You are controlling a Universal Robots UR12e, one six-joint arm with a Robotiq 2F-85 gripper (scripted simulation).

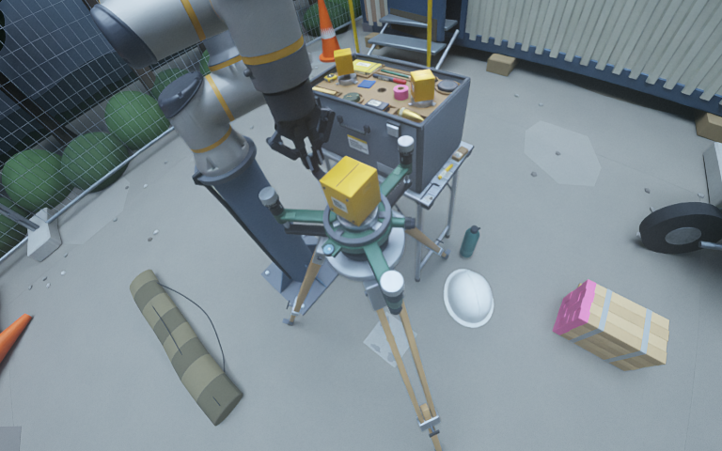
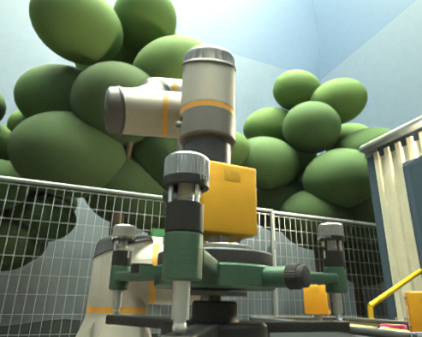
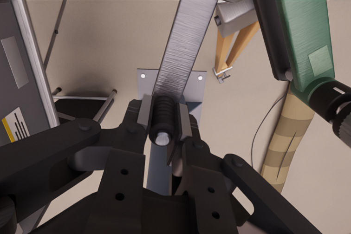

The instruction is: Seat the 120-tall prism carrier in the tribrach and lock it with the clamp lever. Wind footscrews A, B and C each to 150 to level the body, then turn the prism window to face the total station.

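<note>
The clamp lever's black ribbed handle [image 3: 162,121] is hidden from the side cameras behind the yellow prism carrier [image 1: 350,189]. The wrist camera shows it between my gripper's [image 3: 162,117] finger pads, which are closed on it, with the lever's steel arm running away above. The carrier sits upright in the green tribrach [image 1: 357,229] on top of the wooden tripod [image 1: 404,352]. My gripper [image 1: 308,156] stands just behind and left of the carrier. Three footscrews with grey knobs [image 1: 392,283] [image 1: 267,196] [image 1: 405,144] stand at the ends of the tribrach's arms.
An open grey equipment case [image 1: 393,120] on a stand sits right behind the tripod, with two more yellow carriers [image 1: 423,85] among the tools on it. On the ground lie a rolled mat [image 1: 183,343], a white hard hat [image 1: 468,298], a green bottle [image 1: 470,241] and a strapped crate [image 1: 611,325].
</note>
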